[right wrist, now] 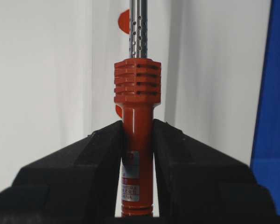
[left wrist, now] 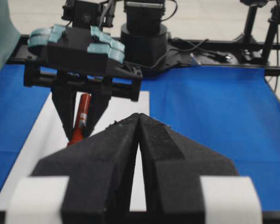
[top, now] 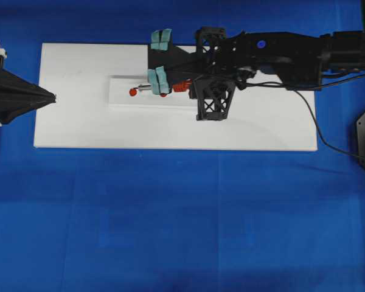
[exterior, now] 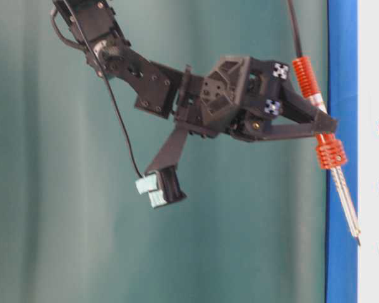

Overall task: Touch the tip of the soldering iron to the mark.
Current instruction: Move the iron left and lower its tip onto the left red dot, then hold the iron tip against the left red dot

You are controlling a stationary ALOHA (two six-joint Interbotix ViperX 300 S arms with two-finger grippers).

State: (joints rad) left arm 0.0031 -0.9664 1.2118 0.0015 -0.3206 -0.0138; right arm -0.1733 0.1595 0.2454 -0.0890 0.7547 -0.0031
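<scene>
My right gripper (right wrist: 137,135) is clamped on the soldering iron (right wrist: 136,154): in the right wrist view the two black fingers (right wrist: 84,163) press on the red-orange handle from both sides, just below its ribbed collar. The perforated silver shaft goes up to the top edge of that frame, in front of a red mark (right wrist: 124,21) on the white board (right wrist: 42,70).

In the table-level view the iron hangs tilted at the right of the frame, with its fine tip close to the white surface, level with the lowest of three red dots (I cannot tell if it touches). The black cord (exterior: 294,28) leaves the handle toward the top edge.

From overhead, my right arm reaches from the upper right to the middle of the board, which lies on the blue table cover (top: 170,219).

My left gripper (left wrist: 139,119) rests at the left edge of the overhead frame; its fingers are together and hold nothing.
</scene>
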